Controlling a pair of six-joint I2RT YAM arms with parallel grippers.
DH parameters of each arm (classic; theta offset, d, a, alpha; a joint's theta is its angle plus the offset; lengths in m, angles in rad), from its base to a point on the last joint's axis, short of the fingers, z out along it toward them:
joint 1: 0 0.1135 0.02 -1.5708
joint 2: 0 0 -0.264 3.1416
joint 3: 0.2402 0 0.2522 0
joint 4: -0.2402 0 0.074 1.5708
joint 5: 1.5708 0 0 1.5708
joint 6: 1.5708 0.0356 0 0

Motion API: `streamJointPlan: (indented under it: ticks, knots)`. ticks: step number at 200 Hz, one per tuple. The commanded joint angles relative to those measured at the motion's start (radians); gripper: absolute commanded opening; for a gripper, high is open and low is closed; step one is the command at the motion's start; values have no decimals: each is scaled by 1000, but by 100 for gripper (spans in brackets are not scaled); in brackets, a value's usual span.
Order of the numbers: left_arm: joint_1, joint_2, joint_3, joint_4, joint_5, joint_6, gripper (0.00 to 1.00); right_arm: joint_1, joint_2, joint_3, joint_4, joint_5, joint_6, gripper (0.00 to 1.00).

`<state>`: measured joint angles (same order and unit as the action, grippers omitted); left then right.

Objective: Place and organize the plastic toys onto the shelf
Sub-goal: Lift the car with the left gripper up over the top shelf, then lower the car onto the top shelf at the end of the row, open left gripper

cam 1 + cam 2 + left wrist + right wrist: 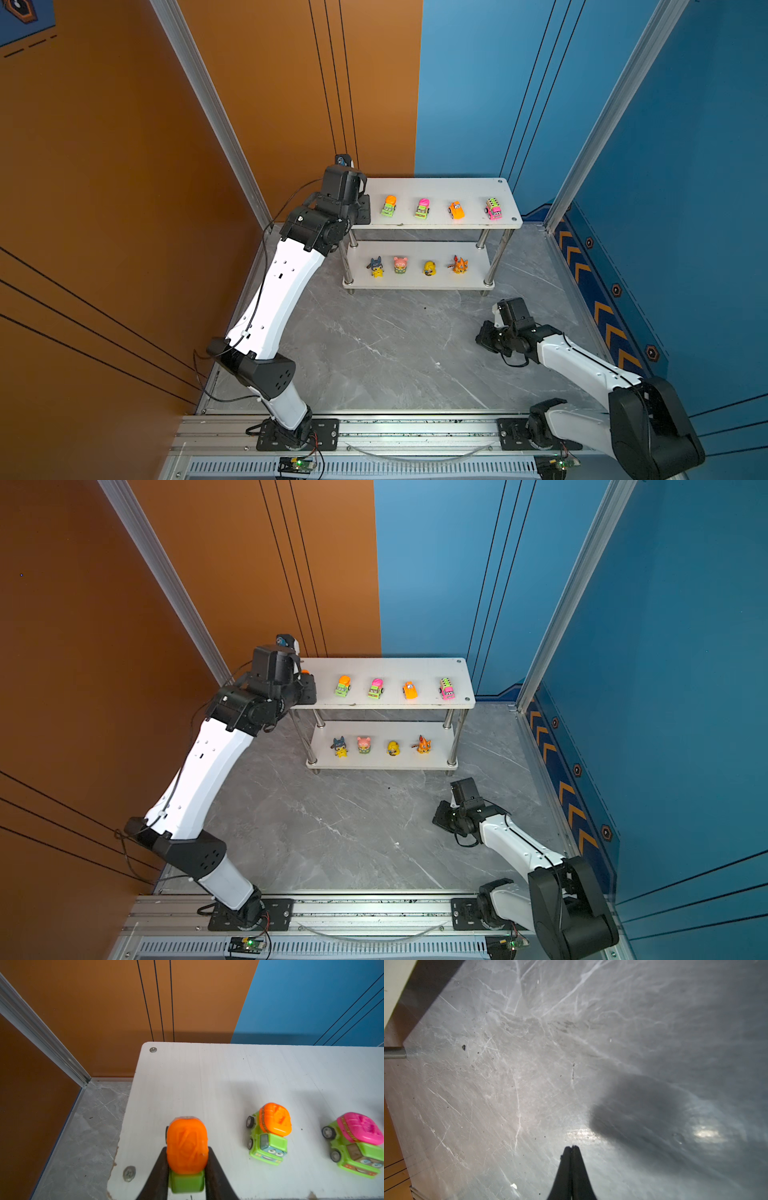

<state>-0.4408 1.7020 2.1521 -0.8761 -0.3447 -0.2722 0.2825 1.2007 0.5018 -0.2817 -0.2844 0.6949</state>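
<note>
Left gripper [187,1152] pinches the orange-topped car [187,1138] at the nine-o'clock end of the shelf [449,189].
Its jaws clamp the green body's sides at the top board; four other cars [422,208] line up toward three o'clock, four animal figurines [400,264] below. Likely light, hard, slick plastic on rolling wheels, so the flat flanks under the dome suit gripping. Right gripper [572,1148], jaws pressed together, hovers empty over the table [395,353] at five o'clock.
</note>
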Motion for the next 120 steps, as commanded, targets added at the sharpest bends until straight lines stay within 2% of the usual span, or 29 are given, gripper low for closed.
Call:
streamJointPlan:
  ticks: [1,83,120]
  knots:
    - [23,36,80,-73,77,9,11,7,18,-11,13,22,-8,5]
    - [59,70,48,-107,74,-33,12,11,33,-12,26,21,-6,4]
    - [59,67,30,-110,79,-47,17,9,35,-14,27,19,-8,4]
